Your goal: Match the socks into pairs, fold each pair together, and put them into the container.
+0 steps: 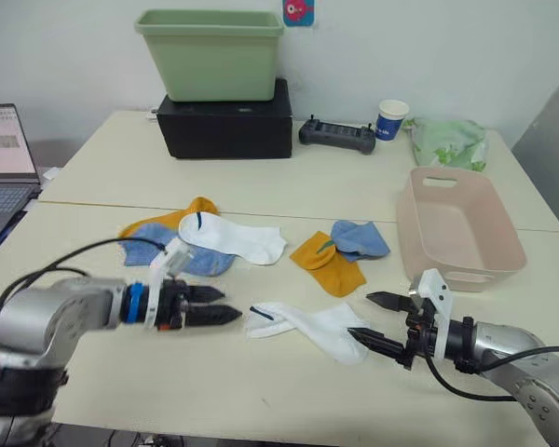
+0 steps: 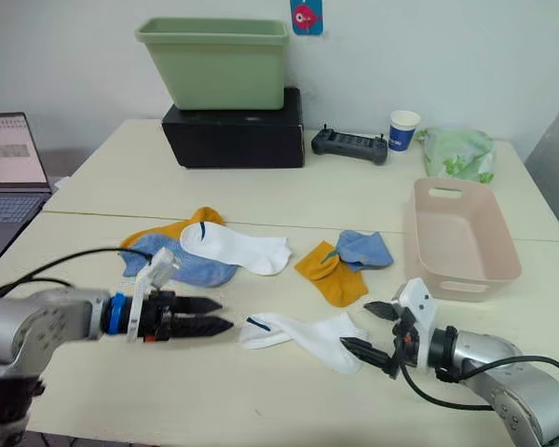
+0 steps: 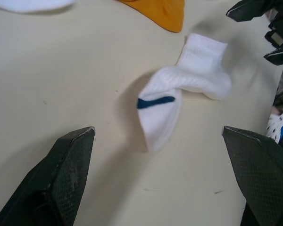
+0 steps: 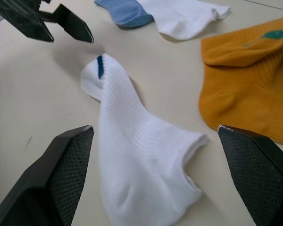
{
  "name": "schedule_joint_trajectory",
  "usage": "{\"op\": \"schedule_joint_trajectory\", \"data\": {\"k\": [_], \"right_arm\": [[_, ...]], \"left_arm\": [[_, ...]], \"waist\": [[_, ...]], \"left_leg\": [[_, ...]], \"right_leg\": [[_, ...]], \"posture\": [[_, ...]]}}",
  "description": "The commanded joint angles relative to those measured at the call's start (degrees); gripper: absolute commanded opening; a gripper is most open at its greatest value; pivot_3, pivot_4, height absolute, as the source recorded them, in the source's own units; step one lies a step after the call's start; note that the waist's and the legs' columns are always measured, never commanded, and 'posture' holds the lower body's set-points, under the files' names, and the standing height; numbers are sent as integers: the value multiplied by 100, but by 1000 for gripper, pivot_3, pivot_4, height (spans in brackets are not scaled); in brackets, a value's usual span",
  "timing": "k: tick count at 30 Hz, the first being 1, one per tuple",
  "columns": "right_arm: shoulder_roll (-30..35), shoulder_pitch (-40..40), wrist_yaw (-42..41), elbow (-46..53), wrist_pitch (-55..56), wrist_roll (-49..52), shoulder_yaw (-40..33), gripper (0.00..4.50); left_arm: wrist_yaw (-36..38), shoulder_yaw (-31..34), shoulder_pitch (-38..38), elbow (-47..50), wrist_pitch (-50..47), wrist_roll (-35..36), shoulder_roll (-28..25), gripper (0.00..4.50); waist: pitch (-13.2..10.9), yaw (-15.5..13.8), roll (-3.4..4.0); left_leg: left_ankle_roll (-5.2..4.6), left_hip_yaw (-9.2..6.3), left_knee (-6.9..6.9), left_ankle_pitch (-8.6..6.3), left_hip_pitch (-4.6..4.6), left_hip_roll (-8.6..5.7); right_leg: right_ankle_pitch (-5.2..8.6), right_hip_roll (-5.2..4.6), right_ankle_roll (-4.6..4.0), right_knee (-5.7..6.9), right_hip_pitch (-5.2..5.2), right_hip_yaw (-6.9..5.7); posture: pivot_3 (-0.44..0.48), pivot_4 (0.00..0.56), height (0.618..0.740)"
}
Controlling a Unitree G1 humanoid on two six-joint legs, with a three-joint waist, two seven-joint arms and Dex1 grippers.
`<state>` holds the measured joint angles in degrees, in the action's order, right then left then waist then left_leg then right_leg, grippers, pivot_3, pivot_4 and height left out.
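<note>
White sock lies twisted between left gripper and right gripper, both spread apart and empty. Judged light, limp, non-slippery; best pinched at the ribbed cuff.

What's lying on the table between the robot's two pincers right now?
A single white sock lies crumpled on the table between the left pincer and the right pincer, touching neither. Both eye views and both wrist views show it.
</note>
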<state>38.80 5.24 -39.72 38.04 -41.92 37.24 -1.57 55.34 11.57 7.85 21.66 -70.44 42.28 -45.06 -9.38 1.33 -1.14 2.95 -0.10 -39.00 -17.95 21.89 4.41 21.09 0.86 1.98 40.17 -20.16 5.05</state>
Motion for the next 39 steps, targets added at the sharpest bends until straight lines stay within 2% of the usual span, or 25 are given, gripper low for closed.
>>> {"op": "schedule_joint_trajectory", "data": {"k": [1,4,6,7,10,20,22,23,26,31,34,37,39], "right_arm": [[36,115,-4,318,174,-36,-17,4500],[68,165,-9,392,276,-149,64,4500],[16,151,60,396,327,-226,140,4500],[-16,148,118,378,361,-317,185,4500],[-99,198,260,309,397,-447,214,4500],[-563,53,814,-376,387,-1058,604,4500],[-626,41,897,-516,435,-1243,690,4107],[-645,53,903,-533,424,-1271,693,3906],[-636,109,834,-471,470,-1269,660,2863],[-543,171,560,-312,674,-1209,563,984],[-481,227,396,-134,673,-1049,462,37],[-207,366,71,497,248,-328,207,37],[-90,408,102,790,-152,238,2,37]], "left_arm": [[-561,118,-215,608,17,221,354,4487],[-872,-80,-371,674,140,63,516,4487],[-1241,-154,-388,388,185,-44,882,4487],[-1287,-227,-395,297,193,-21,988,4308],[-1225,-544,-453,321,167,15,962,3639],[-1199,-865,-482,329,252,68,880,550],[-1182,-878,-466,315,286,63,840,0],[-1156,-876,-459,303,310,64,807,0],[-1013,-876,-435,277,327,128,644,0],[-309,-1159,-386,192,571,47,-88,0],[187,-1347,-334,98,826,-54,-558,0],[1244,-1682,-93,-171,1409,-355,-1413,0],[1776,-1900,137,-358,1673,-484,-1757,0]], "waist": [[1,-7,-2],[2,14,-3],[4,16,0],[5,18,2],[10,19,1],[12,21,4],[12,21,4],[12,21,4],[11,21,5],[10,28,6],[8,27,8],[2,26,10],[2,25,10]], "left_leg": [[0,-1,0,0,2,-2],[7,3,0,3,3,-7],[8,2,1,4,2,-6],[8,2,2,4,0,-7],[8,-1,1,4,-2,-7],[9,4,2,4,-4,-12],[9,4,2,4,-2,-12],[9,4,2,4,-1,-12],[9,4,4,4,-1,-10],[8,4,5,4,-3,-9],[9,4,6,4,-3,-10],[9,6,7,4,-1,-10],[9,5,10,4,-2,-11]], "right_leg": [[0,-1,0,-2,0,2],[0,-3,1,-9,1,9],[0,-2,1,-12,1,9],[-1,-2,0,-11,2,9],[-1,-2,0,-8,3,7],[-1,-4,0,-12,4,12],[-1,-3,0,-12,1,13],[-1,-4,0,-12,0,13],[-1,-3,0,-12,-1,13],[-1,0,0,-10,-3,13],[-1,1,0,-10,-4,14],[-1,1,0,-10,-6,12],[-1,2,0,-10,-5,9]], "posture": [[0,150,720],[0,150,720],[0,150,720],[0,150,720],[0,150,720],[0,150,720],[0,150,720],[0,150,720],[0,150,720],[0,150,720],[0,150,720],[0,150,720],[0,150,720]]}}
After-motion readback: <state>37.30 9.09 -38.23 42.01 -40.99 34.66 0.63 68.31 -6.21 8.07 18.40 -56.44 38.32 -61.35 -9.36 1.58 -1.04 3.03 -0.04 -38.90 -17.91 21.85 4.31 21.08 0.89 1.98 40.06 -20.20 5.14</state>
